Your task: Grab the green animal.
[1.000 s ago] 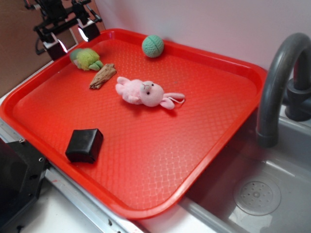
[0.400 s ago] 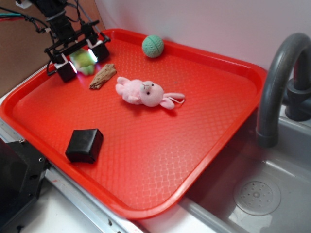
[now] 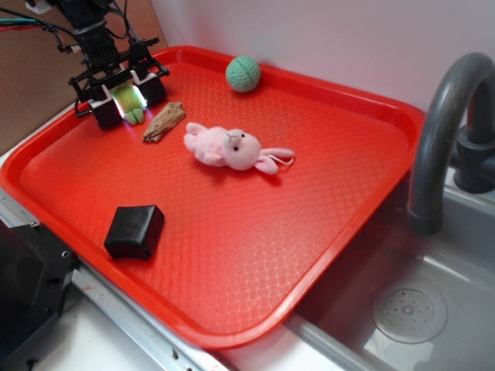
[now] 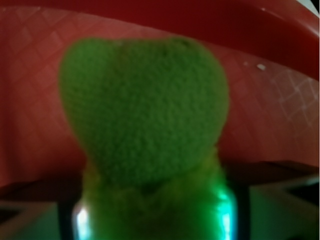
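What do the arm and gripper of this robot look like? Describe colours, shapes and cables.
The gripper is mostly black, with two blocky fingers carrying pale, whitish pads that look glossy and catch the light. Above it sits a boxy black arm section. Thin dark cables, with one reddish and one teal wire, loop out from the top.

Reached down from the upper left corner of the exterior view, black arm links and loose cables above, wrist pointed steeply downward. Gripper (image 3: 121,98) sat low at the tray's far left part, both fingers (image 3: 104,111) set either side of the green animal (image 3: 127,98), glowing green on their inner faces. In the wrist view, framed the toy (image 4: 145,110) closely; actual pinch could not be judged.
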### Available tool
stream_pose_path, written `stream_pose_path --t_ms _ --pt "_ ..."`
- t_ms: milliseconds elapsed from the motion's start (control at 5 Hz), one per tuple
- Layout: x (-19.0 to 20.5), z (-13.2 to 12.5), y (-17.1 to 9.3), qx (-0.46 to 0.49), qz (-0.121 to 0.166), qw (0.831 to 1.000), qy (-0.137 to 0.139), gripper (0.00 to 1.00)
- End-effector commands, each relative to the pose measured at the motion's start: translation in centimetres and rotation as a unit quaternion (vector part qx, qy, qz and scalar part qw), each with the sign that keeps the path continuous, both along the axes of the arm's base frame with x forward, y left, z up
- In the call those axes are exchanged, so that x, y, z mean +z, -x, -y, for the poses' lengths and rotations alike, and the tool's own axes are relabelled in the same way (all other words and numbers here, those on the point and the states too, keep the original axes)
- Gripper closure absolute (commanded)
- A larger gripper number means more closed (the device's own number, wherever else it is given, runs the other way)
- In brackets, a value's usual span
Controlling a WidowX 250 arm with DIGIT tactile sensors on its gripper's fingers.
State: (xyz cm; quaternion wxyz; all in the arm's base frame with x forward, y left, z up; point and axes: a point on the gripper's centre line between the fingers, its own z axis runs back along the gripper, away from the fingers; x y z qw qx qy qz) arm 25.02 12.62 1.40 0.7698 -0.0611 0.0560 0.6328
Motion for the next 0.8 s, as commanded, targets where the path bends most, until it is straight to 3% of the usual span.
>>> stream_pose_path --t_ms 0,200,400,600 --pt "6.6 2.0 1.2 -0.135 0.067 0.985 -0.084 1.0" --pt "10.8 4.9 2.2 -0.259 0.075 0.955 -0.124 1.0" --pt "15.6 8.7 4.2 -0.378 0.081 0.912 -0.138 1.0" --pt "18.8 12.4 6.9 -0.479 0.112 0.863 -0.114 1.0"
